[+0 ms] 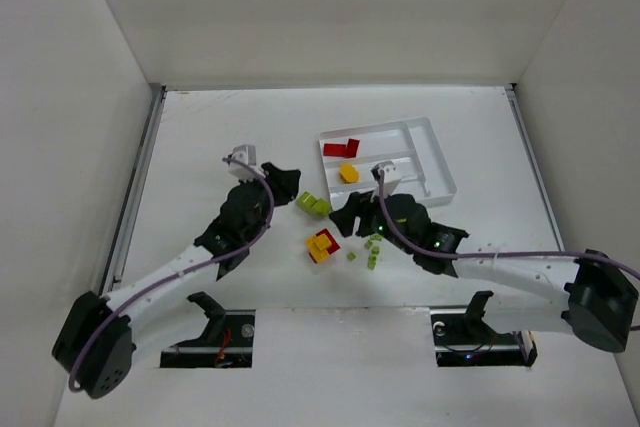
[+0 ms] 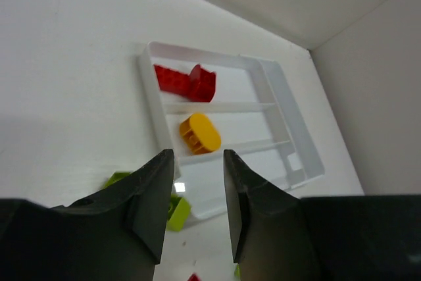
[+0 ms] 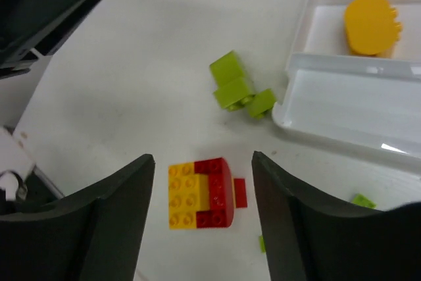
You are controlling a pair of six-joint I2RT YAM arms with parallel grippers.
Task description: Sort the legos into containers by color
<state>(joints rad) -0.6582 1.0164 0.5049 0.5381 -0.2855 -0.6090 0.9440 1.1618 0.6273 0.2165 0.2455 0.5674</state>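
The white tray [image 1: 428,162] lies right of centre. Its far slot holds red bricks [image 1: 342,148] and its middle slot a yellow brick [image 1: 349,173]. Lime-green bricks [image 1: 313,204] lie by the tray's near-left corner. A joined yellow and red block [image 1: 322,244] lies on the table, with tiny green cubes [image 1: 372,247] to its right. My left gripper [image 1: 283,182] is open and empty, just left of the tray [image 2: 152,97]. My right gripper [image 3: 202,156] is open and empty above the yellow and red block [image 3: 200,192].
A small flat red piece [image 3: 241,192] lies beside the block. The left gripper's black body [image 3: 52,4] shows at the top left of the right wrist view, close to the green bricks [image 3: 237,90]. White walls enclose the table.
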